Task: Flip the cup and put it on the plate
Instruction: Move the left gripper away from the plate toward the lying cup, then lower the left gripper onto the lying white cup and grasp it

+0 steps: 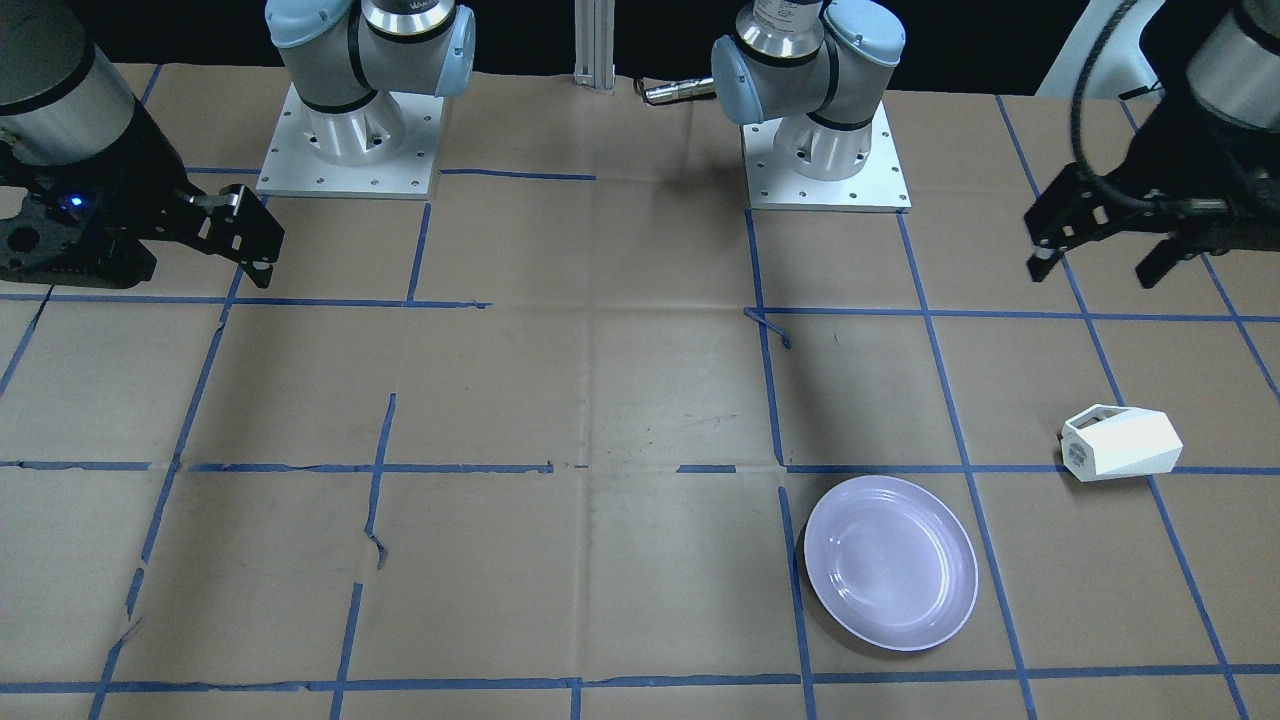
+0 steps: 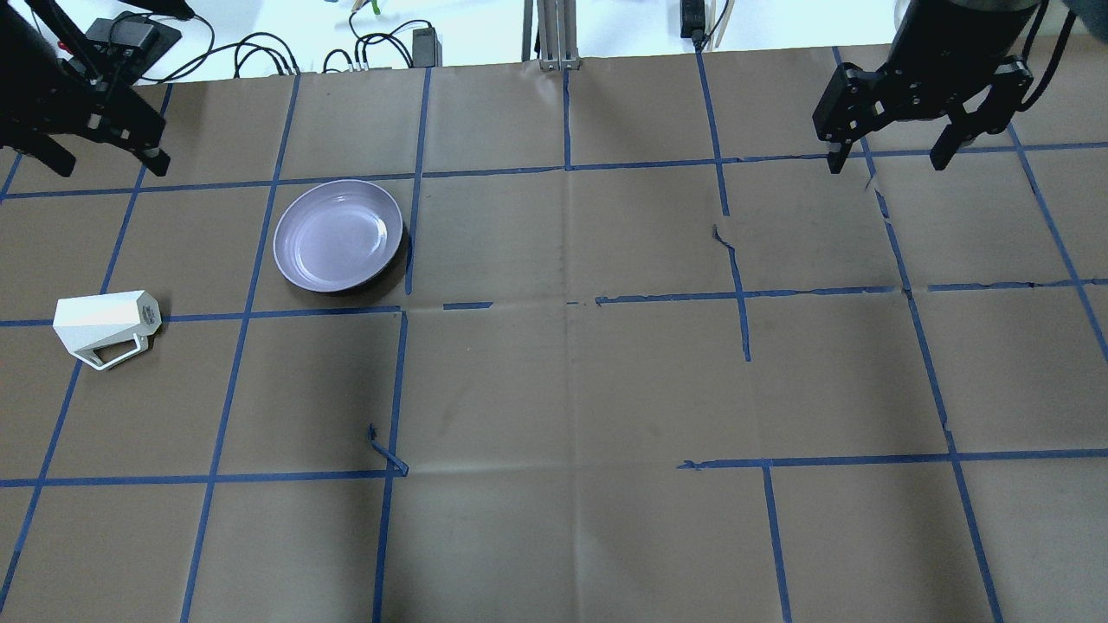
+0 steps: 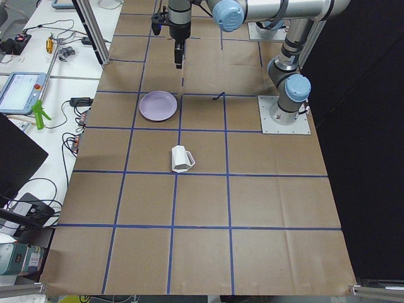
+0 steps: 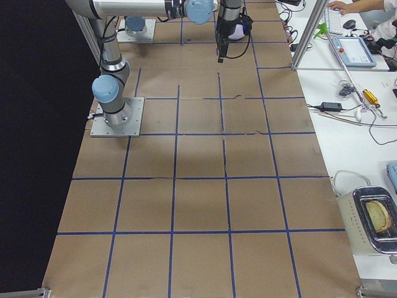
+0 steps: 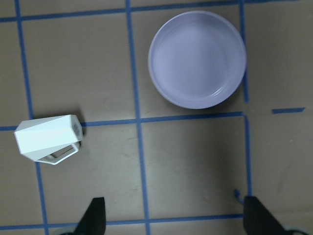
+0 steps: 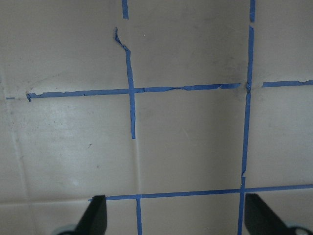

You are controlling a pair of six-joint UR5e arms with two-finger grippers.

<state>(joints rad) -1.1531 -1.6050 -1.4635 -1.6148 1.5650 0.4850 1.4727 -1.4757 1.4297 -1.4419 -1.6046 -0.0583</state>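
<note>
The white faceted cup (image 2: 106, 324) lies on its side on the brown paper, handle towards the robot; it also shows in the front view (image 1: 1120, 443) and the left wrist view (image 5: 46, 137). The lavender plate (image 2: 338, 234) sits empty, right side up, to the cup's right and farther out, also seen in the front view (image 1: 890, 562) and the left wrist view (image 5: 197, 58). My left gripper (image 2: 108, 164) hangs open and empty high above the far left of the table, beyond the cup (image 5: 176, 218). My right gripper (image 2: 885, 163) is open and empty at the far right (image 6: 176, 218).
Blue tape lines grid the paper-covered table (image 2: 571, 389). The two arm bases (image 1: 345, 150) (image 1: 825, 150) are bolted at the robot's edge. An aluminium post (image 2: 554, 35) and cables (image 2: 260, 56) lie past the far edge.
</note>
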